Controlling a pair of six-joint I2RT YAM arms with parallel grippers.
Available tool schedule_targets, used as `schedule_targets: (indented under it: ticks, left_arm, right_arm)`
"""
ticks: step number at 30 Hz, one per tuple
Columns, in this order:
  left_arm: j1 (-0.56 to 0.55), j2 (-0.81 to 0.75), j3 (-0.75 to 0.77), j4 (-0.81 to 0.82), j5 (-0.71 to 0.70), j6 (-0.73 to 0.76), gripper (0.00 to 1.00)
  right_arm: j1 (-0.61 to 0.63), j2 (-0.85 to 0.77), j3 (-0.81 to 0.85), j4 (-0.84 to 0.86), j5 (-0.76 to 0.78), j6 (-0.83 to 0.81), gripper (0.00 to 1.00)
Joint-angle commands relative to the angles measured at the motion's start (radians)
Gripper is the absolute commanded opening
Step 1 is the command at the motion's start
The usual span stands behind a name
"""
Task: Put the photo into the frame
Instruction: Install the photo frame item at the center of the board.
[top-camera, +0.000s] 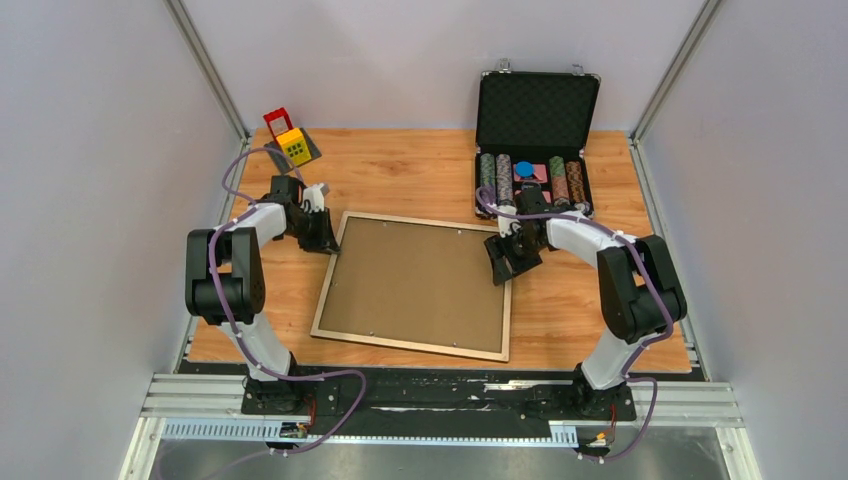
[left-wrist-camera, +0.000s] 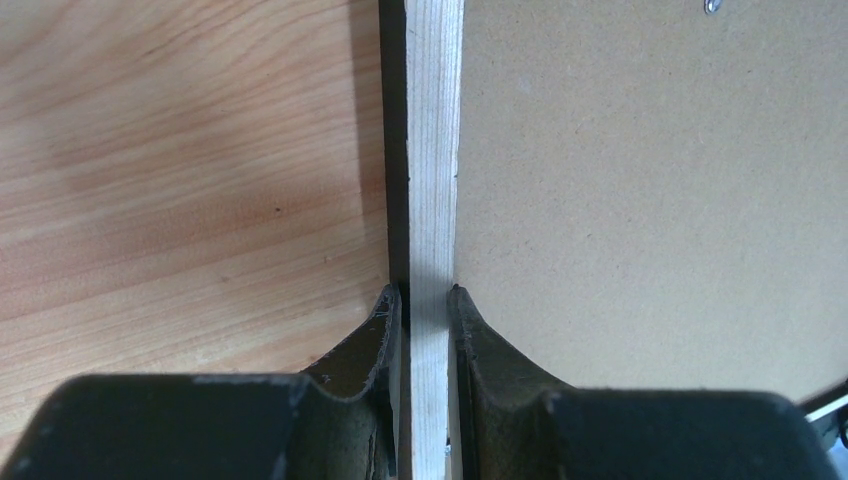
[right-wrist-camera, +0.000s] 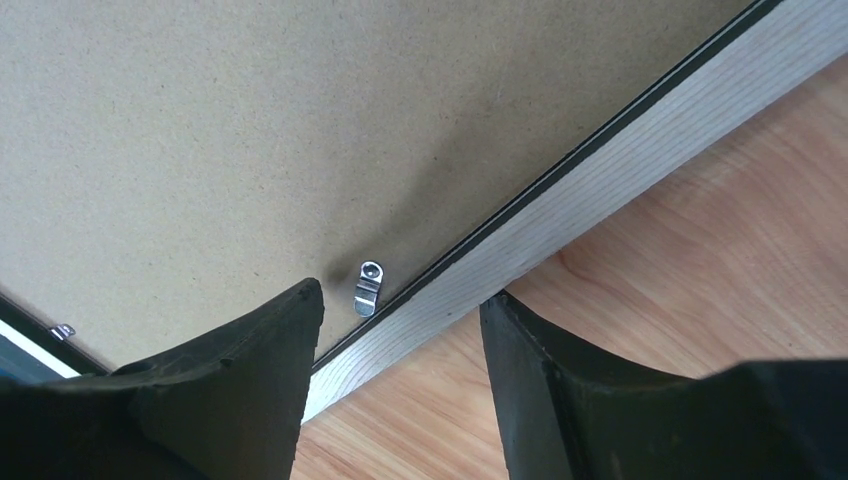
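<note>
frame (left-wrist-camera: 432, 150): flat at the desk (top-camera: 400, 170) centre, brown backing board (top-camera: 415, 280) seated inside.
photo: not visible; whether it is under the board, cannot tell.
left tool (left-wrist-camera: 425, 292): pinching the frame's rail toward the desk's left edge.
right tool (right-wrist-camera: 400, 292): half open, empty, straddling the opposite rail beside a metal clip (right-wrist-camera: 368, 287).
step: probably working the board's clips.
next: calls for closing the right tool on the rail it straddles.
</note>
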Motion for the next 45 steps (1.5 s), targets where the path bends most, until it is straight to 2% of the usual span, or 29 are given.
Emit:
schedule_targets:
  ticks: [1, 22, 34, 36, 41, 45]
  left_arm:
    - [-0.01, -0.011, -0.01, -0.042, 0.12, -0.01, 0.0]
    - [-0.01, -0.007, -0.005, -0.045, 0.124, -0.003, 0.0]
    - [-0.009, -0.003, -0.003, -0.046, 0.123, -0.001, 0.0]
    - [-0.01, -0.004, -0.004, -0.047, 0.122, -0.001, 0.0]
    - [-0.01, -0.01, -0.003, -0.046, 0.12, 0.0, 0.0]
    - [-0.01, -0.01, -0.003, -0.046, 0.12, 0.0, 0.0]
  right_arm:
    - [0.006, -0.013, -0.013, 0.087, 0.029, -0.024, 0.61]
    - [0.006, 0.0, -0.024, 0.108, 0.036, -0.036, 0.39]
    - [0.003, -0.006, -0.015, 0.109, 0.015, -0.048, 0.32]
    - [-0.002, -0.006, -0.008, 0.108, 0.011, -0.043, 0.34]
    - [-0.024, -0.013, 0.006, 0.105, -0.023, -0.011, 0.56]
    - [-0.038, -0.021, 0.008, 0.099, -0.047, -0.001, 0.59]
